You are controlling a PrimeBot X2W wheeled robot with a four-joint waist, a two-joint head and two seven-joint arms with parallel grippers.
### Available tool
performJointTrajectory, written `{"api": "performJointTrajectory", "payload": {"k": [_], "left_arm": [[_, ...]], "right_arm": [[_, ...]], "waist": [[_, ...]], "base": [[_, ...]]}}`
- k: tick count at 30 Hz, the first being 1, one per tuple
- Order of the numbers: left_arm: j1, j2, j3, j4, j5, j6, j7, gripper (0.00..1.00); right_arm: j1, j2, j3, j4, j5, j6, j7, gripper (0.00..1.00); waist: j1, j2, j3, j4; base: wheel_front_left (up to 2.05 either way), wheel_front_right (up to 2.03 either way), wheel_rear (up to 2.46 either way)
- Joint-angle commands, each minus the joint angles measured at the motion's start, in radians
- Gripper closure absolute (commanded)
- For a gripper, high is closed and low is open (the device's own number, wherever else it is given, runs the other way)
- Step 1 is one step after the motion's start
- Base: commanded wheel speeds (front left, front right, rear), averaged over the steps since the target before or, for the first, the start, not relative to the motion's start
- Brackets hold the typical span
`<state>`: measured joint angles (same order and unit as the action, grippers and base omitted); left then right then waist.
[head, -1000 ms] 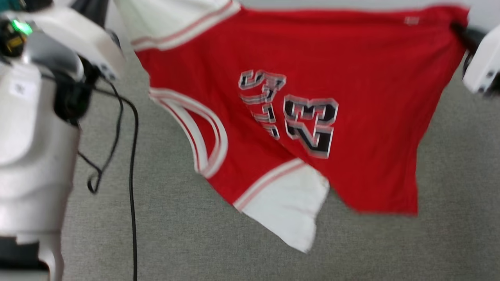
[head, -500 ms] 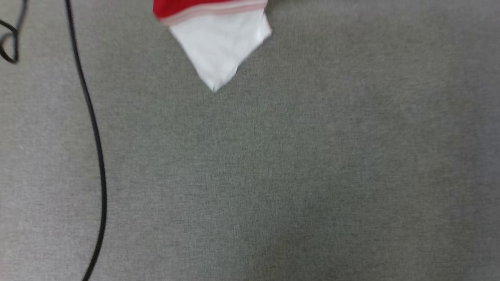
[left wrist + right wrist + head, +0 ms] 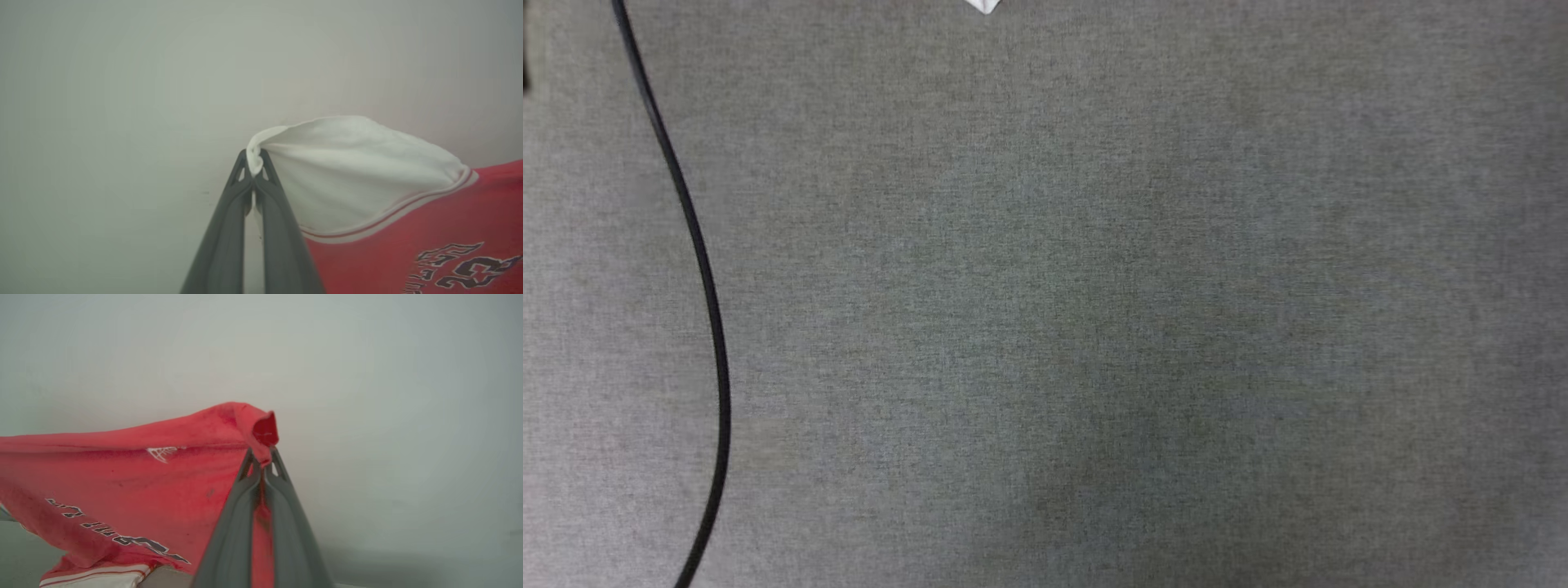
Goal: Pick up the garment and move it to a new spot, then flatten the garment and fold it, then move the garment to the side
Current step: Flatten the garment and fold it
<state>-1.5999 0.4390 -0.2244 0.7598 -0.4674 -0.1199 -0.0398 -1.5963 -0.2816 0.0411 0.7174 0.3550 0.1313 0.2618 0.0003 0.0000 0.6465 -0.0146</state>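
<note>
Two changes showed in the head view within one second: the garment (image 3: 986, 6), which had filled the upper part, was now only a small white tip at the top edge, and the black cable (image 3: 707, 286) had shifted too, so the camera itself had turned. Below lay the grey surface (image 3: 1094, 327). Probably the garment hung lifted to be laid out flat; flattening was under way. In the left wrist view, the left gripper (image 3: 255, 165) was clamped on the white sleeve (image 3: 347, 175), fingers facing a pale wall (image 3: 122, 81). In the right wrist view, the right gripper (image 3: 263, 462) was pinched tight on a red corner (image 3: 264, 426), the cloth stretched toward the other arm.
</note>
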Motion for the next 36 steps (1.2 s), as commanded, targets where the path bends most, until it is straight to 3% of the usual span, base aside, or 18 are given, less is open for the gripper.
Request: {"api": "performJointTrajectory", "payload": {"k": [1, 9, 19, 26, 32, 36], "left_arm": [[0.032, -0.005, 0.0, 0.016, -0.016, -0.003, -0.013, 1.0], [0.273, -0.026, -0.02, 0.076, -0.126, -0.01, -0.064, 1.0], [0.73, -0.02, -0.067, 0.007, -0.306, -0.011, -0.146, 1.0], [1.034, -0.016, -0.064, -0.057, -0.371, -0.01, -0.178, 1.0], [1.271, 0.002, -0.058, -0.177, -0.387, 0.043, -0.181, 1.0], [1.418, 0.022, -0.056, -0.292, -0.399, 0.102, -0.149, 1.0]], "right_arm": [[0.03, 0.001, 0.016, 0.018, 0.016, -0.001, -0.014, 1.0], [0.261, 0.001, 0.143, 0.061, 0.094, -0.001, -0.082, 1.0], [0.642, -0.054, 0.256, 0.036, 0.198, -0.001, -0.163, 1.0], [0.871, -0.082, 0.302, -0.018, 0.239, -0.001, -0.176, 1.0], [1.055, -0.104, 0.297, -0.074, 0.262, -0.001, -0.184, 1.0], [1.191, -0.119, 0.271, -0.126, 0.264, -0.002, -0.185, 1.0]], "waist": [[-0.0003, 0.0, 0.013, 0.007], [-0.0003, 0.0, -0.054, 0.01], [-0.0003, 0.0, -0.234, 0.023], [-0.0003, 0.0, -0.37, 0.013], [-0.0003, 0.0, -0.481, 0.016], [-0.0003, 0.0, -0.542, 0.026]], "base": [[0.0, 0.0, 0.0], [0.0, 0.0, 0.0], [0.0, 0.0, 0.0], [0.0, 0.0, 0.0], [0.0, 0.0, 0.0], [0.0, 0.0, 0.0]]}}
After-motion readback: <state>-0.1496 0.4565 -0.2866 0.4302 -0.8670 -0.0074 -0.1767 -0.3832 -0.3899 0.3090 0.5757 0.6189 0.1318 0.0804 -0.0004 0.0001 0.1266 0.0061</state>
